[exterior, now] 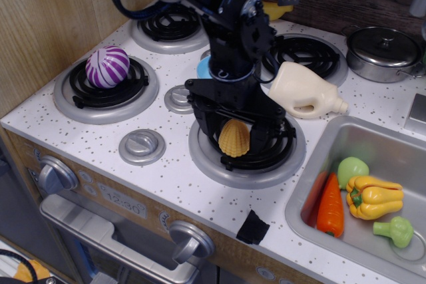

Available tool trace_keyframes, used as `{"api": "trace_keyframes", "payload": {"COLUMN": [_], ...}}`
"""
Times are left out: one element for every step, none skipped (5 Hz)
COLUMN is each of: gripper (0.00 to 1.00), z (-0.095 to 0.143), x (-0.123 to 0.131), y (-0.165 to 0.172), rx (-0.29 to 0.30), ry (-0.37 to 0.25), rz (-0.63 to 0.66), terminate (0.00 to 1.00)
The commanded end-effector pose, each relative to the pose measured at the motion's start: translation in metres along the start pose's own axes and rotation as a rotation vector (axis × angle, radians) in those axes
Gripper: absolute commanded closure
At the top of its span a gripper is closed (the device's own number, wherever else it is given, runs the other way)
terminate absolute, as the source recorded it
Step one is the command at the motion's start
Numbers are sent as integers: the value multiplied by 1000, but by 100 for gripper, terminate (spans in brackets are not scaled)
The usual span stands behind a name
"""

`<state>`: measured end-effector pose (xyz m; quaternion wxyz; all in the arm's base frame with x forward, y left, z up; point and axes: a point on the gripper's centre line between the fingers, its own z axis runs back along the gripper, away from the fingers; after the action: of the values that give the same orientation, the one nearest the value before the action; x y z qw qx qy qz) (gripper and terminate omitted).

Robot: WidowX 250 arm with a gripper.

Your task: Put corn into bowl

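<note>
The yellow bumpy corn (233,136) lies on the front right burner (247,143). My black gripper (234,148) has come down over it, with one finger on each side of the cob, close to it. The jaws are open and the corn rests on the burner. The light blue bowl (202,68) sits behind the gripper in the middle of the stove. Only a sliver of its left rim shows; the arm hides the rest.
A purple striped ball (107,66) sits on the front left burner. A cream jug (303,90) lies right of the gripper. A lidded grey pot (383,51) stands at back right. The sink (399,151) holds a carrot (330,209), a yellow pepper (373,197) and green pieces.
</note>
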<state>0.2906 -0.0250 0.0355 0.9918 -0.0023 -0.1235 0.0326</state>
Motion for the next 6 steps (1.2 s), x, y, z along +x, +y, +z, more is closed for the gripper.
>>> {"api": "trace_keyframes", "payload": {"gripper": [100,100,100,100,100,100], "z": [-8,-1,19,34,32,16], "x": [16,21,46,77,104,120], "y": [4,6,14,29,46,61], "rx": [-16,18,66,128,136,198], "ry": [-81,-98,-100,-137,-193,-307], "rz": [9,10,-4,-31,-78,-163], "terminate": [0,0,0,0,0,0]}}
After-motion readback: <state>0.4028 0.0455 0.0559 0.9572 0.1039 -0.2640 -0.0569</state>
